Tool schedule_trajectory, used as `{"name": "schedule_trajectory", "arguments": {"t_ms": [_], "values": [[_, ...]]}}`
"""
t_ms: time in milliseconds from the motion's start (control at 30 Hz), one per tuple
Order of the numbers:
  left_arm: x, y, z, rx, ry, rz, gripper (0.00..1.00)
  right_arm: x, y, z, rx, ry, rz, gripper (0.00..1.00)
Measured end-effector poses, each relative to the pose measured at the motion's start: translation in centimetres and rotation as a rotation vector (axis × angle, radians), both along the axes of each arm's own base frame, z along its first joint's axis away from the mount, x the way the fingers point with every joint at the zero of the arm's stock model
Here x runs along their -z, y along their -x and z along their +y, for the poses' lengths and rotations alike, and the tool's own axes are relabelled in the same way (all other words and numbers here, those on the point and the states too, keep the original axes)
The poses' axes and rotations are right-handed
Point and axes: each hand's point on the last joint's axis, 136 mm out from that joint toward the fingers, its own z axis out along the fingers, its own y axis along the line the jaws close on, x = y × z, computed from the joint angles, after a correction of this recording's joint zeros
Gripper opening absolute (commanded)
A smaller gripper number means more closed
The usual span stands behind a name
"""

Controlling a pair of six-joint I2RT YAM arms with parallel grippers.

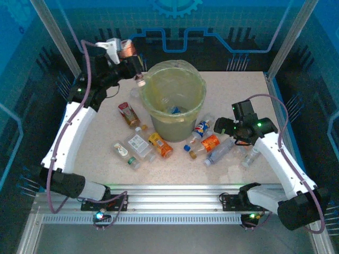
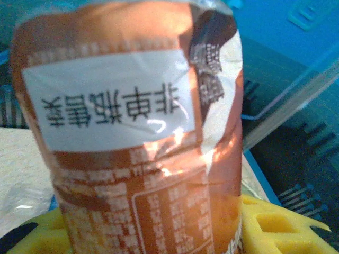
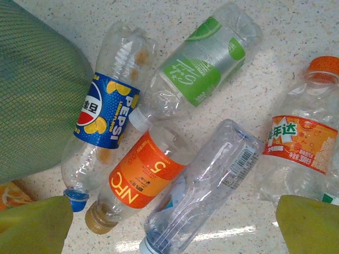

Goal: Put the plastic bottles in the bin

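**Brown bottle held at the bin's rim**

The left pincer is clamped on a brown bottle at the left rim of the bin, the bottle's cap end nearest the rim. The right pincer hangs wide open over bottles lying on the surface right of the bin. Among them are a Pepsi bottle just beside the bin, an NFC bottle and a green-labelled bottle. Other bottles lie left of the bin.

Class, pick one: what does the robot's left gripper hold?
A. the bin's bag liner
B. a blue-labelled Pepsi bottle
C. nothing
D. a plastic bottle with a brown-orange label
D: the left gripper is shut on the plastic bottle with a brown-orange label, which sits between its yellow fingers in the left wrist view.
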Motion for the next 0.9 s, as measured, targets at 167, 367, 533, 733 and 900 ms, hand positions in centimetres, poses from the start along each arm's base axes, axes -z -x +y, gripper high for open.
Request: {"name": "schedule_trajectory", "arguments": {"t_ms": [167,367,533,733,900], "values": [[1.5,-0.5,-5.2,0.145,-0.07,-0.006,0.27,-0.4,0.5,-0.5,0.025,0.001,-0.021,1.0],[3.9,-0.5,-10.4,0.3,-0.171,-0.013,0.27,-0.3,1.5,-1.2,0.059,0.007,-0.031,1.0],[5.5,-0.7,-13.4,0.396,-0.259,-0.011,0.27,0.3,2.6,-1.8,0.083,0.021,-0.018,1.0],[9.3,-0.3,-15.8,0.474,-0.392,0.033,0.27,0.5,3.2,-2.6,0.107,0.054,0.0,1.0],[12.5,-0.4,-15.9,0.496,-0.483,0.093,0.27,0.5,3.7,-3.3,0.125,0.08,0.002,1.0]]}}
